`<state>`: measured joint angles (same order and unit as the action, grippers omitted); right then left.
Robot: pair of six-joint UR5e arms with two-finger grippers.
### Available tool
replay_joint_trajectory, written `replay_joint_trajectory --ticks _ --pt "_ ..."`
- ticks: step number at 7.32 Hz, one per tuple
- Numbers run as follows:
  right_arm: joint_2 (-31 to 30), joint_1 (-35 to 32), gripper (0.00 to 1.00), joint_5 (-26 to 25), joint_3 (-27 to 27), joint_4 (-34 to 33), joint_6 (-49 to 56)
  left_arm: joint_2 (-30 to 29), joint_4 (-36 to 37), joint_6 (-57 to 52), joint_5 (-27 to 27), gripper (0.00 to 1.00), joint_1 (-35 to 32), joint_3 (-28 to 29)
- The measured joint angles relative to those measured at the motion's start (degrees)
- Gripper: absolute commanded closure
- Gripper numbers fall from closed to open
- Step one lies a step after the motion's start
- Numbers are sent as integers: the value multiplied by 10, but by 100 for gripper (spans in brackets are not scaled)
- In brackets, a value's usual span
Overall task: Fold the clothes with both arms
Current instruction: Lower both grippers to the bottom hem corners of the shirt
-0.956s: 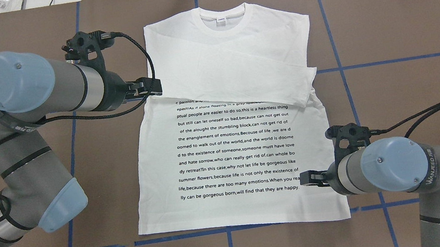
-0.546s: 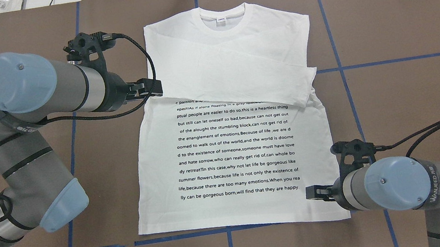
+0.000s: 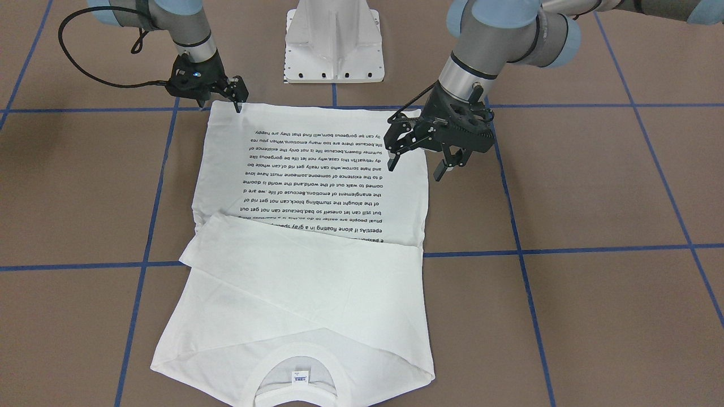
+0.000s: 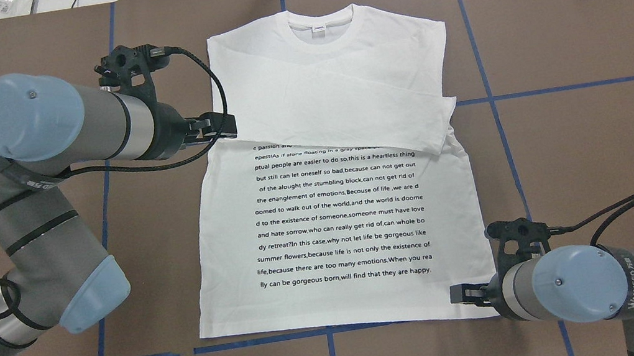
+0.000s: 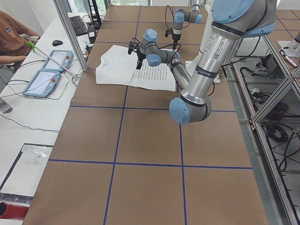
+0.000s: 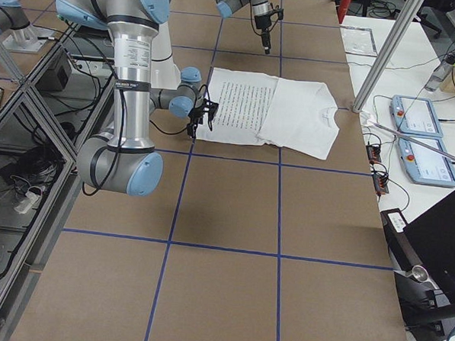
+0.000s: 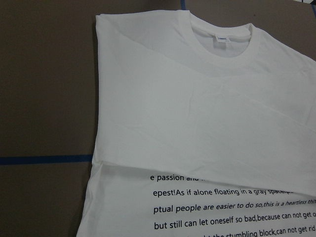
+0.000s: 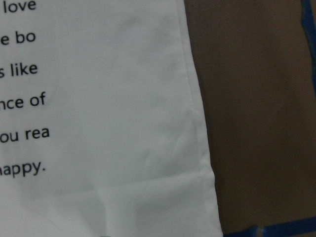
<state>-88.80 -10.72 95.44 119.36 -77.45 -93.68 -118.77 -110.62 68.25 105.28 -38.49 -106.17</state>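
The white shirt (image 4: 336, 219) lies flat on the brown table with its black text up. Its collar (image 4: 324, 26) points away from the robot, and a sleeve (image 4: 347, 126) is folded across the chest. My left gripper (image 4: 224, 127) hovers open above the shirt's left edge, where the folded sleeve starts; its spread fingers (image 3: 438, 172) hang well clear of the cloth. My right gripper (image 4: 457, 296) is open and low over the shirt's near right hem corner (image 8: 197, 197), and I cannot tell whether it touches. Neither wrist view shows fingers.
The white pedestal base (image 3: 334, 42) stands at the robot's side of the table, just behind the hem. Blue tape lines (image 4: 561, 88) cross the brown surface. A person (image 5: 14, 37) sits at a side desk with two handheld control screens (image 5: 47, 70) beyond the collar end.
My right gripper has moved down the shirt's right edge from beside the last text lines to the hem corner. The left gripper has barely shifted. The shirt has not moved.
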Motion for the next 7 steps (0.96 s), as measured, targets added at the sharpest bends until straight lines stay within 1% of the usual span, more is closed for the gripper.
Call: replay_joint_trajectory --ticks 2,3,4,5,7 --pt "-1 1 11 2 -4 -1 0 0 -1 0 0 1 0 0" --pt "-2 2 18 4 -5 -1 0 0 -2 -1 0 1 0 0" --pt "-3 2 23 5 -5 -1 1 1 -3 -1 1 1 0 -1" --pt "-3 2 26 5 -5 -1 1 2 -3 -1 1 1 0 -1" --pt "-4 2 27 6 -5 -1 1 3 -4 -2 1 1 0 -2"
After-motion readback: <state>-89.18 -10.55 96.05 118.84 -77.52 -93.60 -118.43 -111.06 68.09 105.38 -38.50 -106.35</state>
